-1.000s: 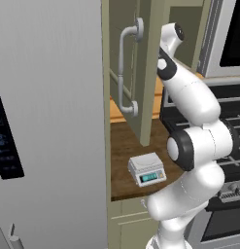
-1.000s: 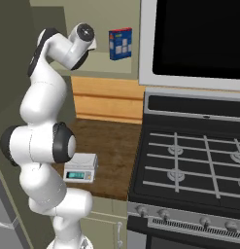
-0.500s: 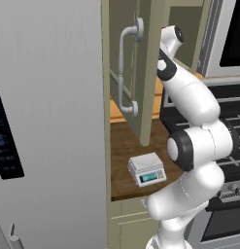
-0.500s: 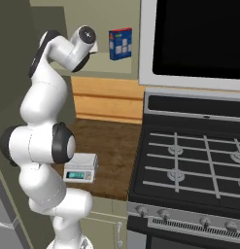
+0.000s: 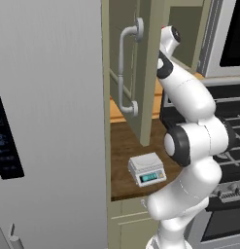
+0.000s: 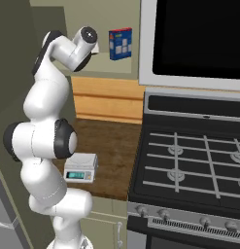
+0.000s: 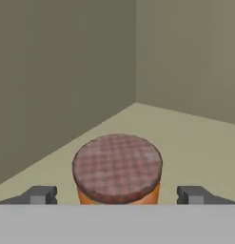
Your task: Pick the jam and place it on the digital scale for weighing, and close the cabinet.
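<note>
Although a blue and red box (image 6: 120,44) was seen on the cabinet (image 5: 149,73) shelf, no writing on it could be read. The jam (image 7: 117,170) was found on the shelf between the spread fingers (image 7: 41,195), ungripped. The arm had moved slightly from half a second before; the digital scale (image 5: 146,168) sat bare on the table (image 5: 126,151).

A home kitchen: gas stove (image 6: 189,165) at three o'clock, grey refrigerator (image 5: 48,121) at nine, wooden counter (image 6: 109,146) between, cabinet (image 5: 141,68) above.
</note>
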### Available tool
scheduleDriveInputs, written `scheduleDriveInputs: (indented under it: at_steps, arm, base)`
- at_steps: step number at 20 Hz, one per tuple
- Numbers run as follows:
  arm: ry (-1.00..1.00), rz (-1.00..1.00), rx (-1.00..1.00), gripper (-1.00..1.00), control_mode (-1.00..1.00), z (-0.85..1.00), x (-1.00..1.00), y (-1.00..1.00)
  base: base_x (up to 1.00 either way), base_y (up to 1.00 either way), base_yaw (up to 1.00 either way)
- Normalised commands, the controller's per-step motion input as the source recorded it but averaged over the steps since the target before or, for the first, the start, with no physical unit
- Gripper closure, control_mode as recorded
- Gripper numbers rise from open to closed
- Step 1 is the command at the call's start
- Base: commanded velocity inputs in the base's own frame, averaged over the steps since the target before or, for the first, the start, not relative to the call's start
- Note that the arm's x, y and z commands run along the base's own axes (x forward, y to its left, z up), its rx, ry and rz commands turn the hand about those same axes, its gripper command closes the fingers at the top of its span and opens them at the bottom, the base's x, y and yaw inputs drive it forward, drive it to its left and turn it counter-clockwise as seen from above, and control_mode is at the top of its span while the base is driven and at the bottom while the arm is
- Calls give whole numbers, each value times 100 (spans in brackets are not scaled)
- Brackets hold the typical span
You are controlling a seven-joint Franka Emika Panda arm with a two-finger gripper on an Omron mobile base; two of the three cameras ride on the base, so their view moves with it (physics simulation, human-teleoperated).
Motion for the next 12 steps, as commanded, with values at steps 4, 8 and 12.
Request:
scheduleDriveInputs:
  at_steps: [4, 8, 12]
  arm:
    - [0, 1, 0, 100, -100, -30, 3, 37]
    - [0, 4, 0, 100, -100, -20, 0, 21]
    - [0, 3, 0, 100, -100, -7, 0, 8]
  base:
    - [0, 0, 0]
    - [0, 0, 0]
    - [0, 0, 0]
